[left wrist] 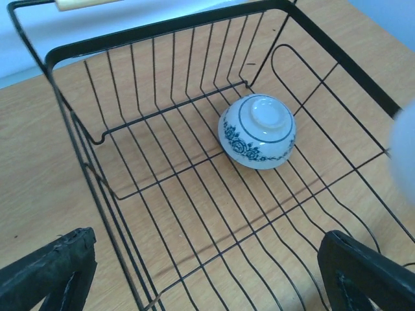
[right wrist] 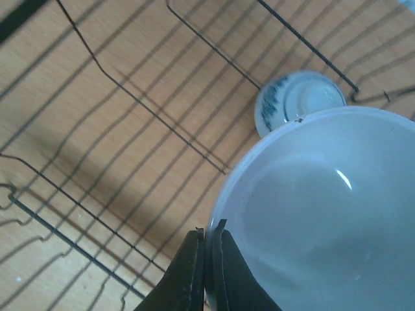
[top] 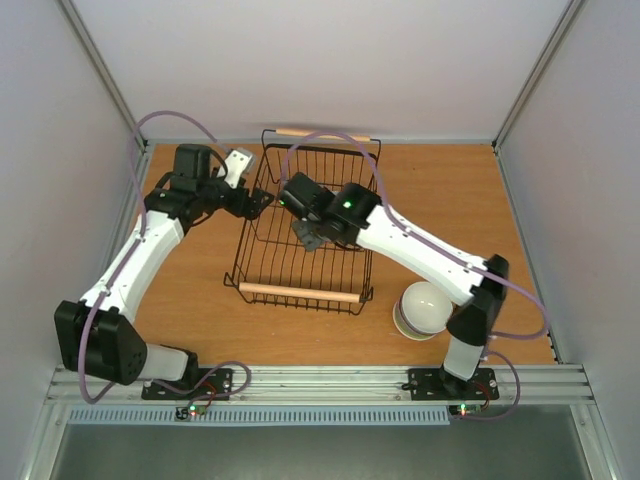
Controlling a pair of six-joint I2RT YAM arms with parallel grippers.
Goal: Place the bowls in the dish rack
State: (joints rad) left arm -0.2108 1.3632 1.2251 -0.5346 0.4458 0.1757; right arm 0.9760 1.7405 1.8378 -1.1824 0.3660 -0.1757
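Light wooden tabletop at centre. Plain pale walls at 9, 12, 3 o'clock. Metal corner posts at 11, 1. Aluminium rail at 6.

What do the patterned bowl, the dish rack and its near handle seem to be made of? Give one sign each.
Patterned bowl: probably glazed ceramic; glossy white, blue floral print, raised foot ring.
Dish rack: likely coated metal wire; thin, black, evenly bent rods.
Near handle: apparently bare wood; pale tan, matte bar.
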